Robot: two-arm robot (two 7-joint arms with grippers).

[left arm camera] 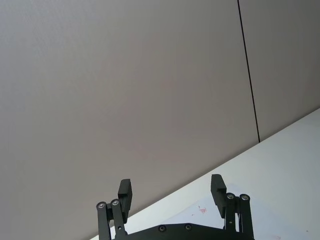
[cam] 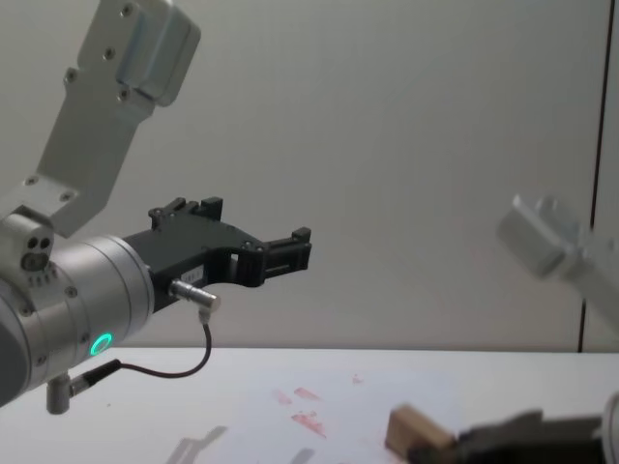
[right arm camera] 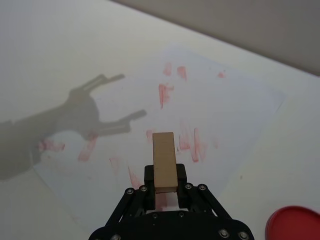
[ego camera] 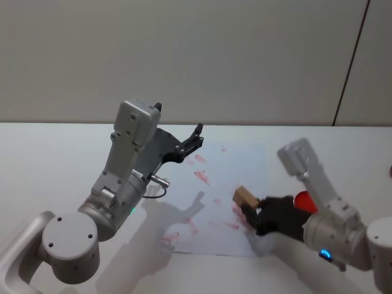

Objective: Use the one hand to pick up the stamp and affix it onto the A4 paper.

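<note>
Wooden stamp clamped in my right claw, poised over A4 paper | next: press flat down | left claw apart, idle.

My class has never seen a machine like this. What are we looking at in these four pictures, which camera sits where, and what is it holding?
It is a robot with two silver arms, each ending in a black pincer. One picture looks down from its head, one forward from its chest, one from each wrist. On the white table lies a paper sheet with red prints. The right pincer grips a wooden stamp over the paper; the left pincer hangs open in the air.
</note>
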